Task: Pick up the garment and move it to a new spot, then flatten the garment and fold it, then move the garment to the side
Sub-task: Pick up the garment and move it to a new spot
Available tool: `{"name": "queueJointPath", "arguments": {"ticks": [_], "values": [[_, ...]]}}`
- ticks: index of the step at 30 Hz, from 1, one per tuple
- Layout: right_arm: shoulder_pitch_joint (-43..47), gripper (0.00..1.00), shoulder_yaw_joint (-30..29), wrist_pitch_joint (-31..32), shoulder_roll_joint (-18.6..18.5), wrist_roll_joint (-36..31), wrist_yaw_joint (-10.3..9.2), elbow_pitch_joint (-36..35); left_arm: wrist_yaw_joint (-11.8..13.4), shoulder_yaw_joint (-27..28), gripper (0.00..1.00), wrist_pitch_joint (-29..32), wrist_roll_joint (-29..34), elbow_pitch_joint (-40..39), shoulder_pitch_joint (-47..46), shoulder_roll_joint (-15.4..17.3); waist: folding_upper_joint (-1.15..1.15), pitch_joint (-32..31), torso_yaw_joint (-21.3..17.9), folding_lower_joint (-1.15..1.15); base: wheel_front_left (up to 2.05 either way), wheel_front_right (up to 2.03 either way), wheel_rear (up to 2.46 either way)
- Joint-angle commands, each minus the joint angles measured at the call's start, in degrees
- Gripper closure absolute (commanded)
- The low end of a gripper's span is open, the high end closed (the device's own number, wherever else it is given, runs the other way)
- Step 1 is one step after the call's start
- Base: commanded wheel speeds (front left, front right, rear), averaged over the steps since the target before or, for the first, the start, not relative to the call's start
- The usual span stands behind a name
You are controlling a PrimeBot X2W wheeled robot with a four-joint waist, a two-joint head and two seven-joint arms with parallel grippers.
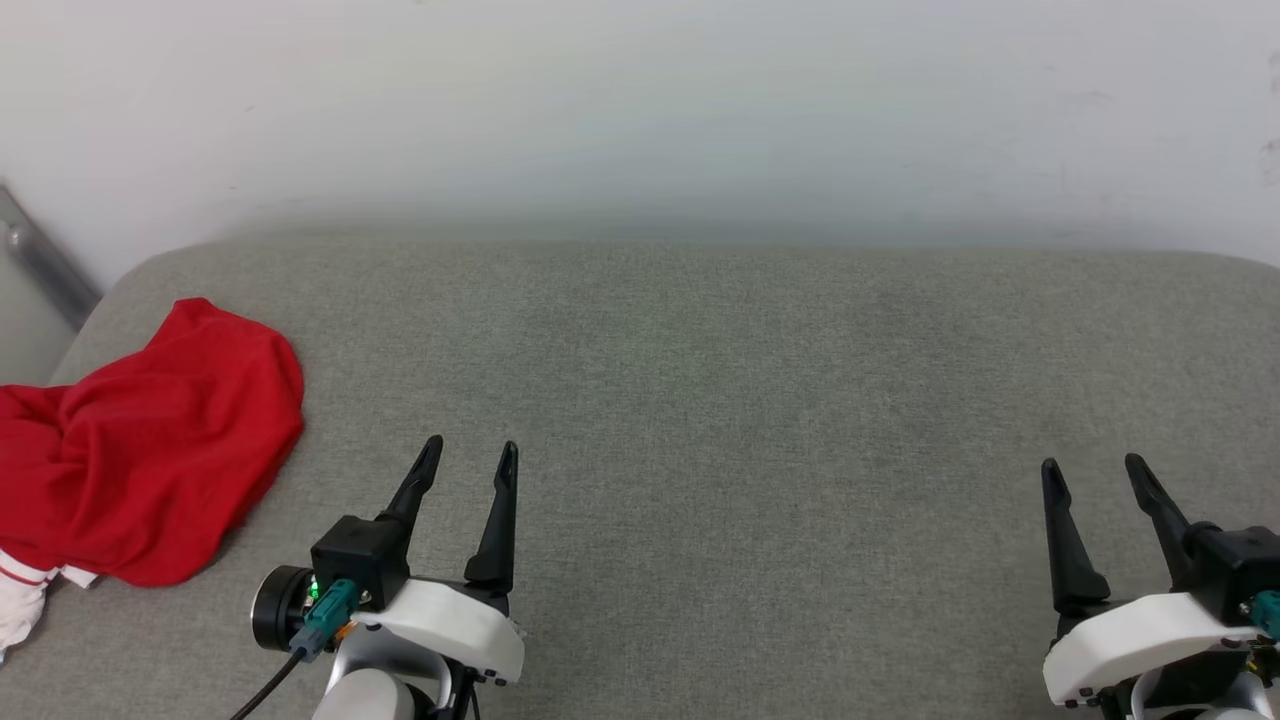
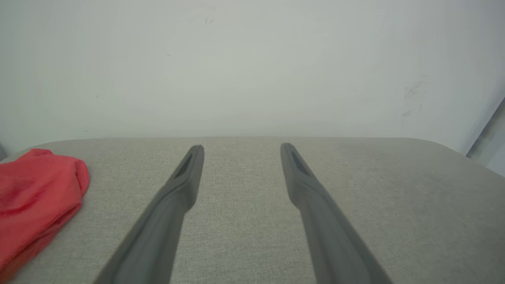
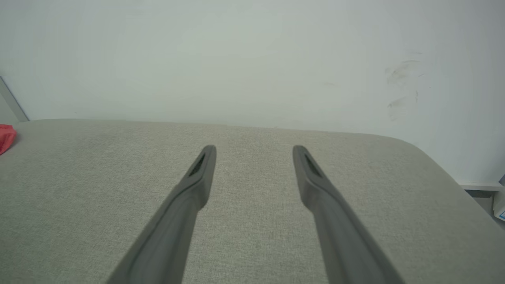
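1. The garment (image 1: 150, 450) lies crumpled in a heap at the far left of the grey cushion (image 1: 750, 400), not flattened.
2. The left gripper (image 1: 470, 465) is near it, fingers apart, holding nothing.
3. The right gripper (image 1: 1095, 475) is well apart from it, fingers spread and empty.
4. I judge that every step is still left to do.

Black left claw (image 1: 471, 446), white wrist (image 1: 450, 625), teal plug (image 1: 332, 605)

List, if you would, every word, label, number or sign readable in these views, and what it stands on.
No text can be read.
The garment: plain red cloth, white striped sleeve end, no lettering showing.
The left pincer and right pincer: no markings.
A white object at the right wrist view's right edge: a blue patch, too small to read.
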Motion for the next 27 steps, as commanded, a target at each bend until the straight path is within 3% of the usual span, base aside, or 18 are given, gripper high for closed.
{"name": "queueJointPath", "arguments": {"ticks": [1,13,27], "values": [[-0.54,0.00,0.21,-0.39,0.05,-1.62,-0.02,-0.11,0.18,-0.02,0.00,-0.60,0.90,0.14,-0.58,-0.01,0.00,0.11,0.28,0.00,0.00,0.00,0.00],[-0.91,0.00,0.82,-1.15,0.05,-1.17,-0.03,0.63,1.20,1.28,0.00,-0.89,0.11,1.93,-1.25,-0.21,0.00,0.38,5.68,0.00,0.00,0.00,0.00],[-2.46,0.00,4.37,-1.98,0.05,0.51,-0.02,1.34,2.91,2.96,0.00,-0.89,0.85,2.79,-2.39,1.11,0.00,1.08,20.16,0.00,0.00,0.00,0.00]]}}
